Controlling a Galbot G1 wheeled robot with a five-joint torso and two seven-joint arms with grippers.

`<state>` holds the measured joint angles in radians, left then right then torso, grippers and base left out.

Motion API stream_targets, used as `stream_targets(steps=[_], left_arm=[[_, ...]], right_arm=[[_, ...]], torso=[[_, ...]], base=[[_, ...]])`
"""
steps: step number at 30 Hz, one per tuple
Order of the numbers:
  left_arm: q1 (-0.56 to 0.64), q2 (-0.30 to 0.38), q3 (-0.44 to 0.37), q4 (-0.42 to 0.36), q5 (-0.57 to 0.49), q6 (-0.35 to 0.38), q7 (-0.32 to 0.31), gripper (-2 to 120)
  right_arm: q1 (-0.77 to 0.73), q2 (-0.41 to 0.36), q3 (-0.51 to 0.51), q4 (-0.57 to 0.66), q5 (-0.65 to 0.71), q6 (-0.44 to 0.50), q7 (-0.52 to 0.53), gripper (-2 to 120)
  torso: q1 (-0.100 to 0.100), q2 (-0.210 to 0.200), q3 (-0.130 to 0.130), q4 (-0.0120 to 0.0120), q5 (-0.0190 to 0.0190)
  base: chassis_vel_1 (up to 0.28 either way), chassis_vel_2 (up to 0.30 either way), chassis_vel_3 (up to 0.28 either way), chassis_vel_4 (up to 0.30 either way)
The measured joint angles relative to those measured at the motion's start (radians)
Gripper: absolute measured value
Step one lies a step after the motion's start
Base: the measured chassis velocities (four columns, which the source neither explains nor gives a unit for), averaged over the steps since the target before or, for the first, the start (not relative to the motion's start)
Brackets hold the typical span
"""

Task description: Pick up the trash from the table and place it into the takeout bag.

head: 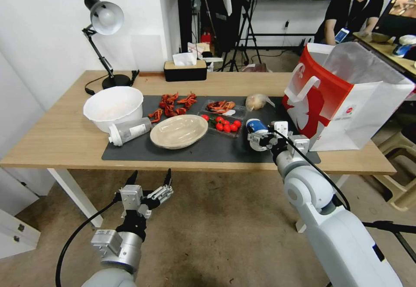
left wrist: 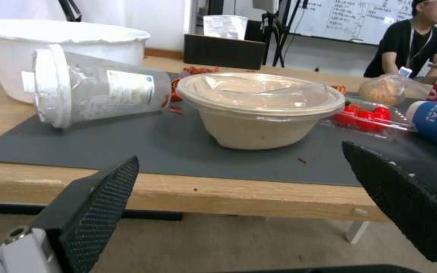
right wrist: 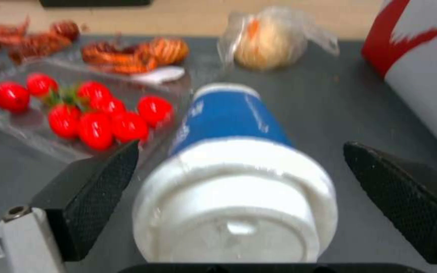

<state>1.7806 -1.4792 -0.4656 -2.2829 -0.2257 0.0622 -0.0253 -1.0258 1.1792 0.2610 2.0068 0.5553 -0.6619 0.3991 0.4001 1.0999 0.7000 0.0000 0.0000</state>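
With the blue-and-white lidded cup (head: 255, 126) lying on its side at centre right of the head view, bracketed by the right end effector (head: 260, 141), fingers wide apart, nothing clamped. Step in hand: grasping the cup. Next: closing squarely, lifting, carrying to the takeout bag (head: 342, 94) at right on the counter (head: 56, 139). Left end effector (head: 149, 178) parked open, lower left. Bag interior hidden; finger contact uncertain.
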Motion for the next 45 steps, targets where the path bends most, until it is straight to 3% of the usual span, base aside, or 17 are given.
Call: stream_targets(steps=[14,25,32,35,38,45], left_arm=[[-0.002,-0.003,0.000,0.006,0.000,-0.001,-0.002,100],[-0.003,-0.003,0.000,0.010,0.000,-0.004,-0.003,100],[-0.004,-0.003,0.002,0.011,0.000,-0.007,-0.003,100],[-0.004,-0.003,0.002,0.011,0.000,-0.009,-0.003,100],[-0.003,-0.003,0.001,0.010,0.001,-0.010,-0.003,100],[-0.002,-0.014,0.003,0.008,0.009,-0.014,-0.002,100]], right_arm=[[-0.001,0.020,-0.010,-0.028,0.024,-0.042,0.000,100],[-0.022,-0.011,0.025,0.004,0.025,-0.009,-0.023,73],[-0.033,-0.040,0.058,0.042,0.016,0.023,-0.071,67],[-0.032,-0.081,0.106,0.082,0.007,0.077,-0.140,67],[0.031,-0.178,0.177,0.134,0.050,0.155,-0.189,67],[0.252,-0.351,0.268,0.126,0.205,0.140,-0.066,67]], torso=[[0.000,0.000,0.000,0.0000,0.0000],[0.000,0.000,0.000,0.0000,0.0000],[0.000,0.000,0.000,0.0001,0.0005],[0.000,0.000,0.000,-0.0003,0.0000],[0.000,0.000,0.000,0.0001,-0.0001],[0.000,0.000,0.000,0.0001,0.0000]], base=[[0.000,0.000,0.000,0.000],[0.000,0.000,0.000,0.000],[0.000,0.000,0.000,0.000],[0.000,0.000,0.000,0.000],[0.000,0.000,0.000,0.000],[0.000,0.000,0.000,0.000]])
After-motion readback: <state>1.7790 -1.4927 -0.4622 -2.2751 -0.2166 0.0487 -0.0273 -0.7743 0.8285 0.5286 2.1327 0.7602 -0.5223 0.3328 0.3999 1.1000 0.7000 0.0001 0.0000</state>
